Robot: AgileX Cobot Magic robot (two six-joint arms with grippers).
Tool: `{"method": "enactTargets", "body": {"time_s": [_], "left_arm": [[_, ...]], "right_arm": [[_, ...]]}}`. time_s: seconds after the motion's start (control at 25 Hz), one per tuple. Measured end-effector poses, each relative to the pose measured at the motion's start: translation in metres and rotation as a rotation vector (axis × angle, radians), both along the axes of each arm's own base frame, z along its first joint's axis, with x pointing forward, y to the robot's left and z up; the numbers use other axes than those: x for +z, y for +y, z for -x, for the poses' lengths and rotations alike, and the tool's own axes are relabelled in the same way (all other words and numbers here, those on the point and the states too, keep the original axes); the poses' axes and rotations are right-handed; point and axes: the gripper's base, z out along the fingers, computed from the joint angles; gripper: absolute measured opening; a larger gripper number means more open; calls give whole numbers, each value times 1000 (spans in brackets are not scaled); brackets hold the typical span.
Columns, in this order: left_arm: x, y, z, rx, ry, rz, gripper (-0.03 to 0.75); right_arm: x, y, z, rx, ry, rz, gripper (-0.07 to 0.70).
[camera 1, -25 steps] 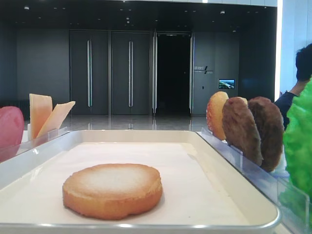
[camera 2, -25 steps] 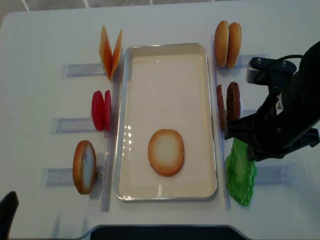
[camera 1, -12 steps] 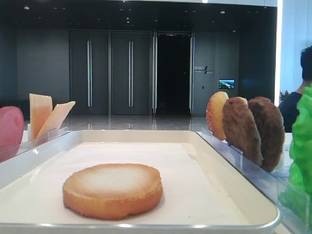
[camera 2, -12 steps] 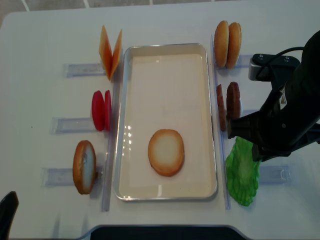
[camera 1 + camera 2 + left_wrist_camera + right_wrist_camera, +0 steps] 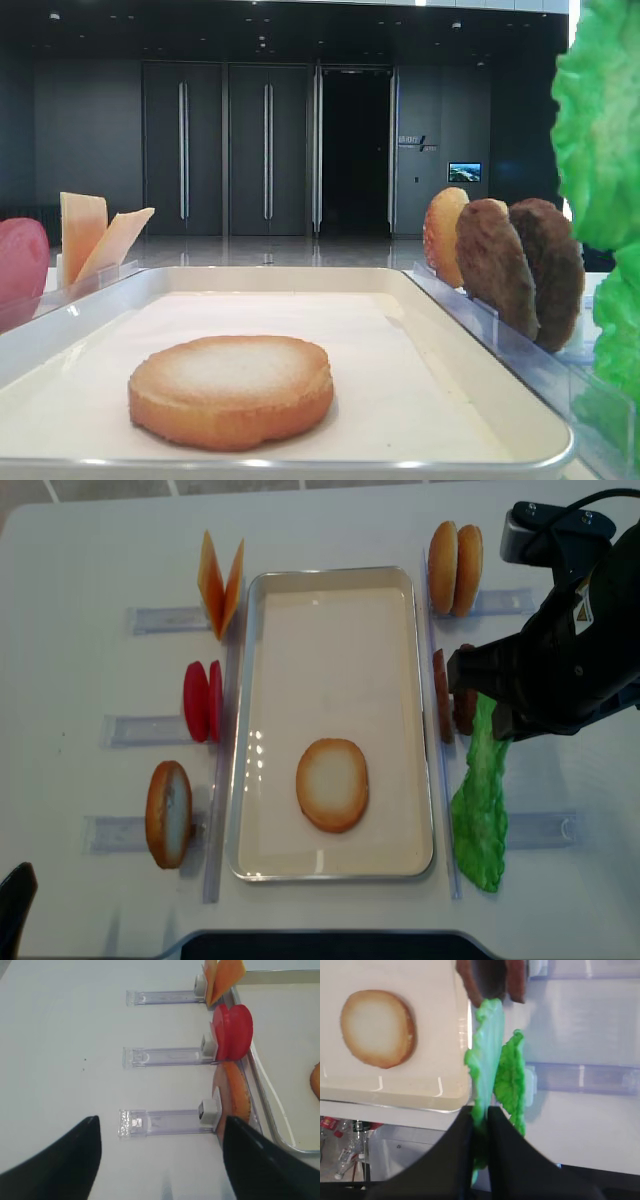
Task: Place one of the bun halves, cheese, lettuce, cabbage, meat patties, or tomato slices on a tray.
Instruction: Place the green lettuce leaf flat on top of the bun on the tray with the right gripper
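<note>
My right gripper [image 5: 480,1112] is shut on the edge of a bright green lettuce leaf [image 5: 487,1050]. The leaf hangs just right of the white tray [image 5: 240,730], in front of the meat patties [image 5: 441,695]. From the front the lifted lettuce [image 5: 600,120] shows high at the right edge. A second leaf [image 5: 512,1080] stands in its holder beside it. One bun half [image 5: 332,784] lies flat, pale face up, in the tray's near half. My left gripper [image 5: 160,1120] is open over bare table, left of a standing bun half [image 5: 235,1095].
Clear holders flank the tray. On the left stand the cheese [image 5: 220,580], the tomato slices [image 5: 203,700] and a bun half [image 5: 168,813]. On the right stand two bun halves [image 5: 455,568] and the patties. The right arm [image 5: 560,670] hangs over the right-hand holders.
The right arm has moved toward the table's far side and risen, pulling the held lettuce leaf up out of its holder. The left gripper and the bun in the tray are unmoved.
</note>
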Motion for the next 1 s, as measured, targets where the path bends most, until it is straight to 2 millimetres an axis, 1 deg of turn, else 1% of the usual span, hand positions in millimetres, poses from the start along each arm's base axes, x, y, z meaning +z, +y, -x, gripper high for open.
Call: {"method": "enactTargets", "body": {"time_s": [0.12, 0.2, 0.36, 0.52, 0.76, 1.0], "left_arm": [[0, 0, 0, 0, 0, 0, 578], [0, 0, 0, 0, 0, 0, 578], [0, 0, 0, 0, 0, 0, 578], [0, 0, 0, 0, 0, -1, 578], [0, 0, 0, 0, 0, -1, 578], [0, 0, 0, 0, 0, -1, 578]], "right_arm": [[8, 7, 13, 32, -19, -35, 69], [10, 15, 16, 43, -48, -77, 69], [15, 29, 15, 37, -123, -173, 69], [16, 32, 14, 14, -144, -204, 69], [10, 38, 10, 3, -114, -211, 69], [-1, 63, 0, 70, -89, -338, 69]]}}
